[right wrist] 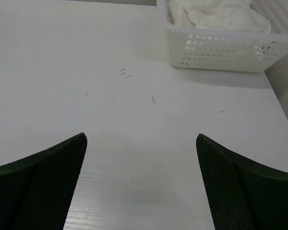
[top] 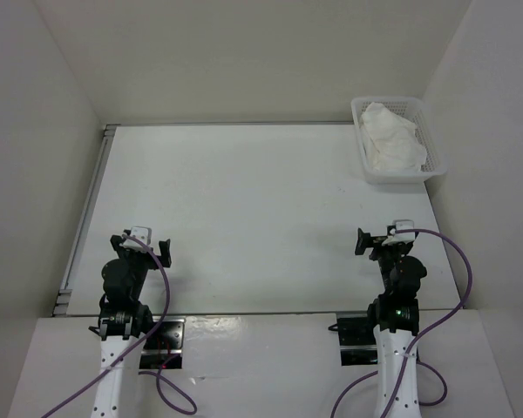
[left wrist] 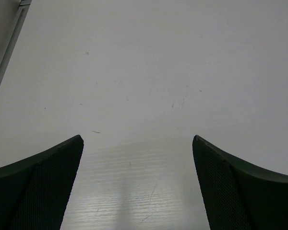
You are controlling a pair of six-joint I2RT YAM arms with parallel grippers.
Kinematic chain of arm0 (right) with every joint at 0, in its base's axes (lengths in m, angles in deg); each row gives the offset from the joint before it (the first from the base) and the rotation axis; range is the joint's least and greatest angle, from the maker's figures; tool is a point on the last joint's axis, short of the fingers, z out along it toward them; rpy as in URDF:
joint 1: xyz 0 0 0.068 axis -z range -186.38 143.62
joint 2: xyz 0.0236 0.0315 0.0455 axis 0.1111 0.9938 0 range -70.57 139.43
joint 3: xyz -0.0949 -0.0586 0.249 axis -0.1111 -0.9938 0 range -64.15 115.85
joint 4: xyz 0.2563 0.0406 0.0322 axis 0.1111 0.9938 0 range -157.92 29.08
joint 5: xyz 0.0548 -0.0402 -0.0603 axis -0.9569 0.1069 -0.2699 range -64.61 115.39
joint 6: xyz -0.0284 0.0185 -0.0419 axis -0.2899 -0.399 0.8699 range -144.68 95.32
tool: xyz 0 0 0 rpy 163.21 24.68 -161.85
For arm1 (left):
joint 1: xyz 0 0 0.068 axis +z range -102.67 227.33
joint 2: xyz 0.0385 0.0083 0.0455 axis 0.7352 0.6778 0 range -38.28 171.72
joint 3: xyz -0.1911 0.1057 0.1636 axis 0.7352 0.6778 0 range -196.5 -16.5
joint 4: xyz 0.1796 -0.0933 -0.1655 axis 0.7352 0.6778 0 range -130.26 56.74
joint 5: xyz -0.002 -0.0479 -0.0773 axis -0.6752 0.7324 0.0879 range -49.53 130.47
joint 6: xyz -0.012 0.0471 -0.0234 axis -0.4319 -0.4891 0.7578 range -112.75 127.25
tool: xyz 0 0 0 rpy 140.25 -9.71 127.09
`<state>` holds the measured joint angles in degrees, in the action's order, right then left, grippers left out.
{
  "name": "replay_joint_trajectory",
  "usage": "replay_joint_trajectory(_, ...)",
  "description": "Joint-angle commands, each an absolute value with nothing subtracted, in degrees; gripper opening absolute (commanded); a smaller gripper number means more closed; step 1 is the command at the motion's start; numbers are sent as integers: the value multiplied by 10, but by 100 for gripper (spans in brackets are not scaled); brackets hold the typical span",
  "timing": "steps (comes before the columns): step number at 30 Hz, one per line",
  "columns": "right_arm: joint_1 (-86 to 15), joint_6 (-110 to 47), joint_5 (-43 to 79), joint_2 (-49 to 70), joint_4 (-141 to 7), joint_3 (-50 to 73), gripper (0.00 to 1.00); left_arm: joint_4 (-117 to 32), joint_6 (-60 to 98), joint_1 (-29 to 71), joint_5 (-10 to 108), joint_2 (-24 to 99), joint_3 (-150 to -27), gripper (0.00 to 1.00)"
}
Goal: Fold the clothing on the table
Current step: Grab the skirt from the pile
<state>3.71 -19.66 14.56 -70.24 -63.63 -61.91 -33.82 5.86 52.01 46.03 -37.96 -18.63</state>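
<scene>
White clothing point(top: 390, 139) lay crumpled inside mesh basket point(top: 399, 178) at bench point(top: 261, 209) far right corner. Left claw point(top: 141, 246) and right claw point(top: 388, 239) hung by near edge, both spread wide, gripping nothing.

Clothing point(top: 392, 138) in basket point(top: 436, 165) on table point(top: 253, 218) (far right corner)

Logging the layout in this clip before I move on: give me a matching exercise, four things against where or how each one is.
Things:
1 clothing
2 basket
3 left arm's fingers
4 grey rail

Places or states:
A along the left edge of the table
B bunched inside the basket
C at the table's far right corner
D spread apart, holding nothing

Pairs: 1-B; 2-C; 3-D; 4-A
</scene>
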Motion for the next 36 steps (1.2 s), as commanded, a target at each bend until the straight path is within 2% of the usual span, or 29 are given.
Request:
replay_joint_trajectory(1, 33, -192, 144, -751, -645, -640, 98, -350, 61, 518, 455, -458, -168, 100)
replay_joint_trajectory(13, 33, -192, 144, -751, -645, -640, 98, -350, 61, 518, 455, -458, -168, 100)
replay_joint_trajectory(16, 33, -171, 93, -751, -651, -623, 98, -350, 61, 518, 455, -458, -168, 100)
replay_joint_trajectory(18, 33, -203, 92, -751, -676, -595, 98, -342, 23, 518, 533, -458, -197, 100)
replay_joint_trajectory(19, 33, -219, 108, -751, -683, -580, 98, -342, -101, 518, 599, -458, -213, 100)
replay_joint_trajectory(20, 33, -227, 115, -751, -683, -548, 98, -379, -102, 518, 625, -458, -231, 100)
replay_joint_trajectory(24, 33, -224, 169, -744, -644, -445, 98, -449, -29, 518, 535, -453, -330, 100)
replay_joint_trajectory(27, 33, -214, 175, -705, -599, -359, 98, -424, -109, 518, 535, -399, -429, 100)
replay_joint_trajectory(30, 33, -208, 180, -597, -556, -259, 98, -382, -171, 518, 521, -272, -548, 100)
replay_joint_trajectory(31, 33, -208, 193, -530, -540, -206, 98, -362, -221, 518, 515, -195, -582, 100)
replay_joint_trajectory(33, 33, -200, 211, -463, -512, -154, 98, -341, -221, 518, 490, -116, -662, 100)
replay_joint_trajectory(34, 33, -183, 220, -400, -477, -102, 98, -313, -204, 518, 446, -36, -752, 100)
replay_joint_trajectory(36, 33, -175, 240, -340, -437, -52, 98, -264, -185, 518, 388, 46, -847, 100)
